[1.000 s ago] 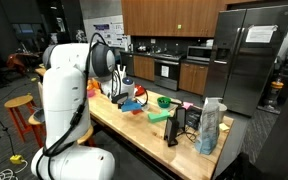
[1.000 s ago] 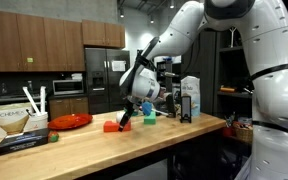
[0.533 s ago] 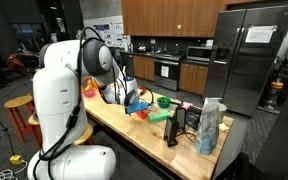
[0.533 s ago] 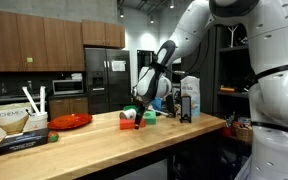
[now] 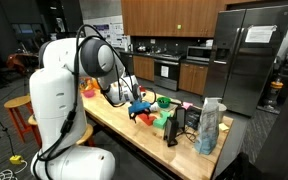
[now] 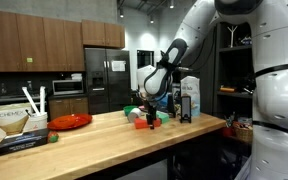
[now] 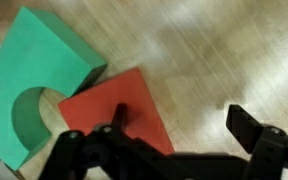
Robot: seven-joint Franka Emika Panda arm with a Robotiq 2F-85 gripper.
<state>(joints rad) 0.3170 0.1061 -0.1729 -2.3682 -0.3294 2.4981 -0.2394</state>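
While the gripper (image 7: 182,128) hangs with jaws spread wide over the wooden table (image 7: 224,50), the red block (image 7: 132,100) lies at frame centre, seemingly touching the green arched block (image 7: 29,60) at upper left. It looks light, rigid and matte; its flat opposite sides seem best to pinch.

We see a long wooden table (image 6: 84,140) in both exterior views. In an exterior view a red plate (image 6: 72,121) lies on it toward nine o'clock, and a Chemex box (image 6: 9,122) and a white cup (image 6: 37,120) of sticks stand farther out at nine. A steel fridge (image 6: 109,85) stands behind at twelve. In an exterior view a clear bag (image 5: 211,127) stands at four o'clock, a larger fridge (image 5: 252,55) at two and an orange stool (image 5: 22,115) at nine.
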